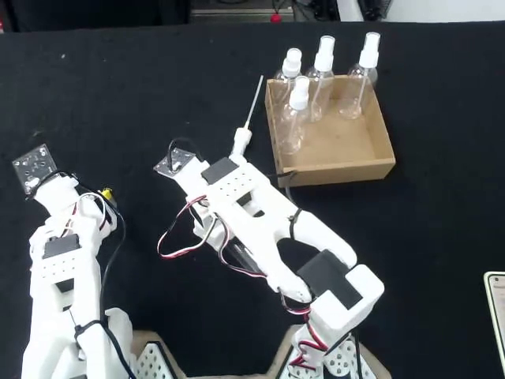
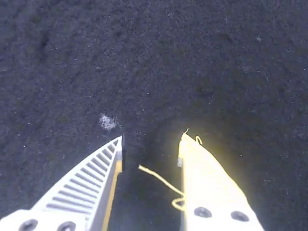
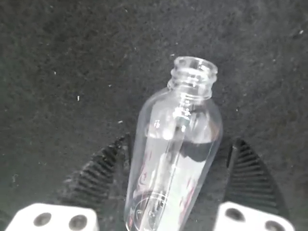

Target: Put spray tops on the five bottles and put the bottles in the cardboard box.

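1. Your right hand (image 3: 180, 142): released, with its jaws spread on either side of item 2.
2. Clear bottle (image 3: 175, 163): uncapped, lying on the black desk (image 3: 72, 57) between those jaws, open neck pointing away from the wrist.
3. Your left hand (image 2: 150, 144): released, jaws apart over bare desk, grasping nothing, with a fleck of lint (image 2: 108, 121) just beyond one tip.
4. Loose spray top (image 1: 242, 140): lying on the desk just beside the cardboard box (image 1: 335, 170), its thin tube pointing towards the far edge.
5. Capped bottles, four: upright inside the box, at (image 1: 290, 75), (image 1: 322, 67), (image 1: 364, 67) and (image 1: 296, 110).
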`<move>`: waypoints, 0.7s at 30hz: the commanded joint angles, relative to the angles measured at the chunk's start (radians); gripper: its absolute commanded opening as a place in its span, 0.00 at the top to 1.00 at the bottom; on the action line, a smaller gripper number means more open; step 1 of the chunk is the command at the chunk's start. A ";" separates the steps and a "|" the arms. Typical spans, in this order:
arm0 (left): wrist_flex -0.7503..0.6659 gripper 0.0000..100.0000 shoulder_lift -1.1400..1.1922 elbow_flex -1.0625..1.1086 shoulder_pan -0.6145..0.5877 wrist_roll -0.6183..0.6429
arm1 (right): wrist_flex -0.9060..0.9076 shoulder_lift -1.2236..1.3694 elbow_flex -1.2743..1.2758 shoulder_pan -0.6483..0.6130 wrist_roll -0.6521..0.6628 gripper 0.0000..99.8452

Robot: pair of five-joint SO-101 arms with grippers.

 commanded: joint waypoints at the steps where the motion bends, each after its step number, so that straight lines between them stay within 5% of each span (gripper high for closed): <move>1: -0.026 0.81 -0.012 -0.041 -0.007 0.011 | -0.025 -0.008 -0.047 0.011 0.005 0.72; 21: -0.026 0.81 -0.012 -0.039 -0.007 0.011 | -0.040 0.061 -0.076 0.009 -0.002 0.76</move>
